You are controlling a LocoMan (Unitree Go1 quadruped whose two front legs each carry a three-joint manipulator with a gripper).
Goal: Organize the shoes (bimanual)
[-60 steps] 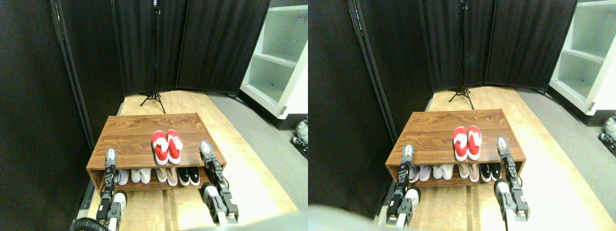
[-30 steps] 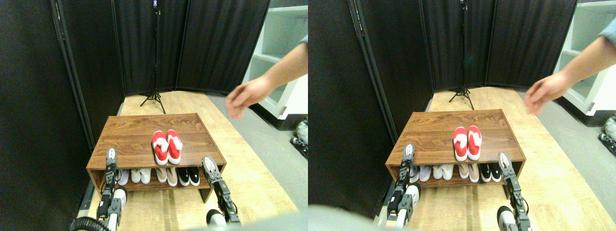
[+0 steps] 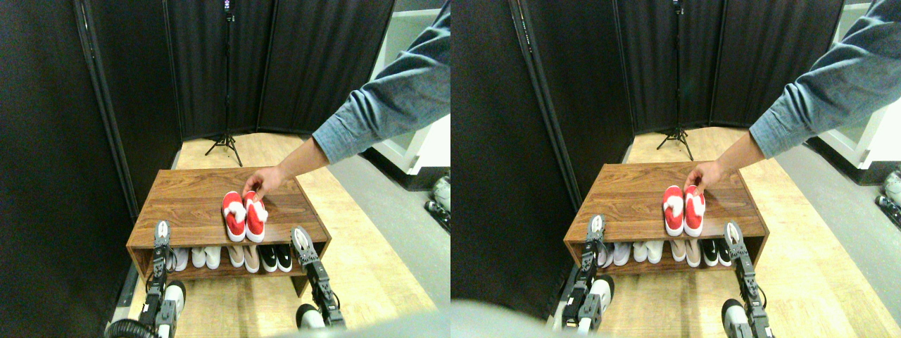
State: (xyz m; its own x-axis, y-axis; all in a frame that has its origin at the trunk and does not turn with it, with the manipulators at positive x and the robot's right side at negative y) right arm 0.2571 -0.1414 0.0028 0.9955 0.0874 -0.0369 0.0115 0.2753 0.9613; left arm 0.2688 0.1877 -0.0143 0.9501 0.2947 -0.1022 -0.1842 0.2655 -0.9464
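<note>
While a person's hand [image 3: 262, 182] now reaches onto the red shoes [image 3: 243, 215], paired atop the shoe rack [image 3: 183, 204]: reset likely. Left end effector [image 3: 162, 229] and right end effector [image 3: 300, 236] low; openings unreadable.

The shoes [image 3: 243, 214] are bright red with white lining and white soles. The surface [image 3: 190, 204] beneath them shows a dark brown wood grain. On the shelf under it sit white shoes [image 3: 205, 257], beige shoes [image 3: 243, 256] and black shoes [image 3: 276, 258] with white soles. The sleeve [image 3: 383, 105] is heathered grey-blue, the curtain [image 3: 317, 63] black, the floor [image 3: 352, 239] pale wood
</note>
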